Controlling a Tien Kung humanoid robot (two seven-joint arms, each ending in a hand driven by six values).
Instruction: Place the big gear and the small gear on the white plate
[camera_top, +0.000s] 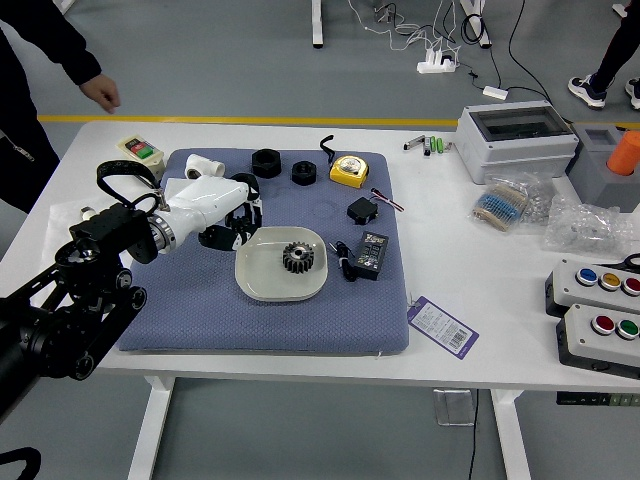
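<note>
The robot's white-and-black left hand (217, 212) reached in over the blue-grey cloth mat (260, 330), at the upper-left rim of the shallow white plate (268, 283). Whether that hand was open, closed or gripping something, I could not tell. A dark metal gear with coarse teeth (298, 257) sat on the plate, right of its middle (big or small, I couldn't say which).

Beyond the mat's far-left corner, the person's hand (101, 93) hung past the white table's far edge, off the tabletop. A white pipe fitting (205, 167) lay near the mat's far edge, two black rolls (266, 163) (304, 173) stood farther right, and beside them lay a yellow tape measure (350, 171).
</note>
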